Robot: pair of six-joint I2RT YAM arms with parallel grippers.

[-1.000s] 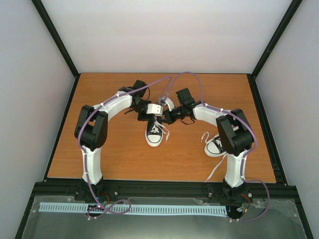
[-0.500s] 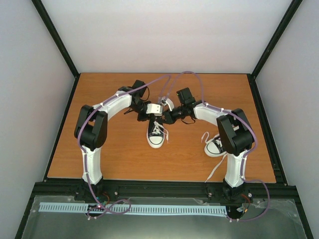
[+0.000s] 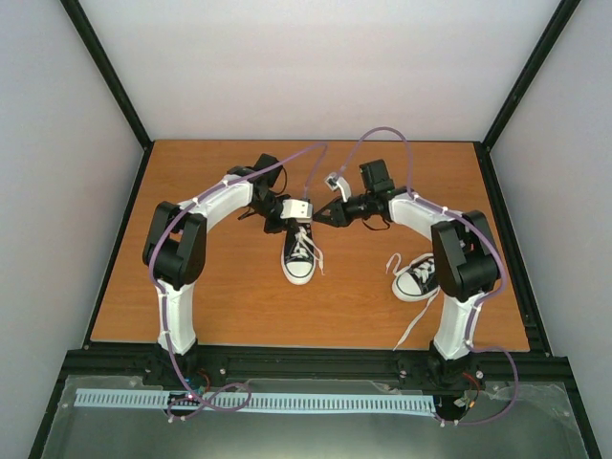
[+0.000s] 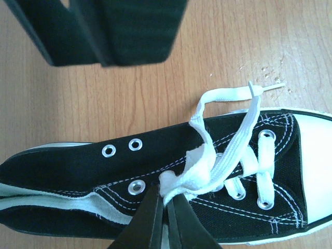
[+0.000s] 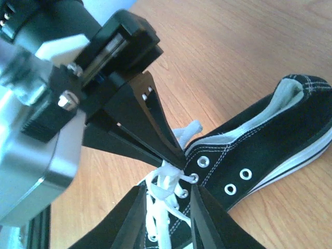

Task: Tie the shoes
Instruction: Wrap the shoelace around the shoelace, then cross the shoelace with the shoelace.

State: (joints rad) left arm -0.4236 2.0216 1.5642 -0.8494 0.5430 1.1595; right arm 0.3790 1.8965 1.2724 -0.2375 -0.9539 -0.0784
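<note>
So there are 2 shoes here and only 1 is being worked on. The middle shoe [image 3: 298, 260] sits toe toward the arm bases. The second shoe [image 3: 415, 279] is well apart from it on the right arm's side, with its laces trailing loose.

The left gripper [image 4: 165, 205] is closed tight on the bunched laces [image 4: 228, 155], right over the middle shoe's top eyelets. The right gripper [image 5: 167, 189] is on the other side of the same shoe. Its jaws are partly apart, straddling that lace bundle with nothing pinched that I can see.

My take on handling: these are little canvas sneakers, so light, and 1 tug on a lace will probably drag the whole shoe. The laces are flat, soft and floppy, so a loop won't hold its shape. I'd grab close to the crossing at the middle shoe's tongue, not out by the stiff tip [image 4: 270, 87] lying just off its side near the toe.

The table [image 3: 210, 268] under the middle shoe is a smooth wood-look top, so not much grip for the rubber sole. Plain pale walls [image 3: 306, 67] with black corner posts box the shoe in on 3 sides, and there's plenty of bare tabletop all around it.
</note>
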